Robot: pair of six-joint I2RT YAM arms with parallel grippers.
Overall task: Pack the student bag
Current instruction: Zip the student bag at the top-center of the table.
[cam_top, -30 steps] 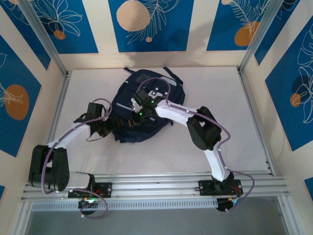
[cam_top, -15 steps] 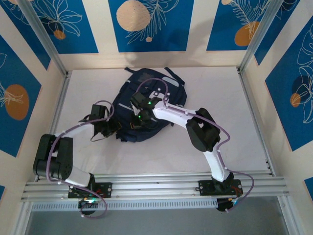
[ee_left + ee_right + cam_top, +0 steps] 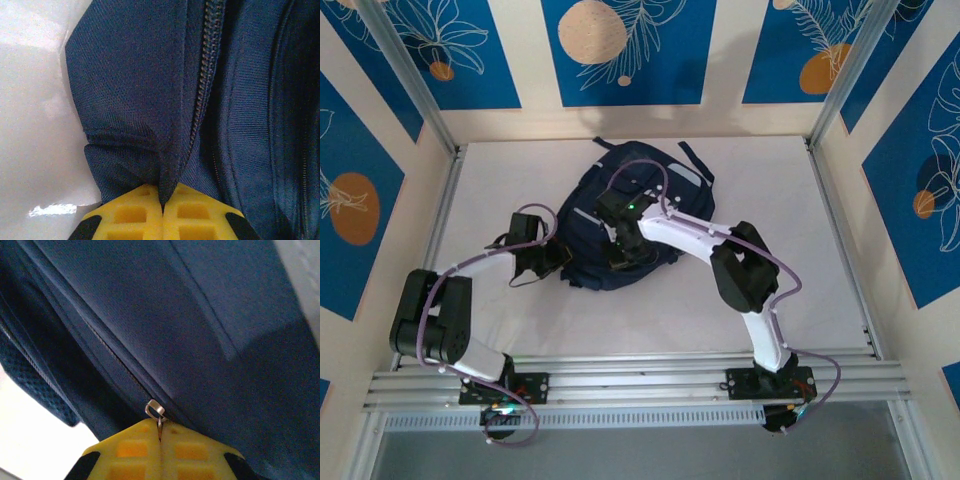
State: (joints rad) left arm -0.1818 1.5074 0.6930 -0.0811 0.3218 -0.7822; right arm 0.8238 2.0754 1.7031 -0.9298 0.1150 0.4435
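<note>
At the left, the left gripper [image 3: 162,200] has its yellow ribbed jaws pressed together on a pinched fold of the large dark navy fabric backpack [image 3: 582,225]. The fold sits just beside a dark zipper track [image 3: 202,85], at the bag's near-left edge in the overhead view. The backpack lies flat on the white table [image 3: 500,180], around the middle and toward the far wall. To the right, the right gripper [image 3: 160,434] reaches over the bag's middle, its jaws closed on a small silver metal zipper pull [image 3: 155,409].
</note>
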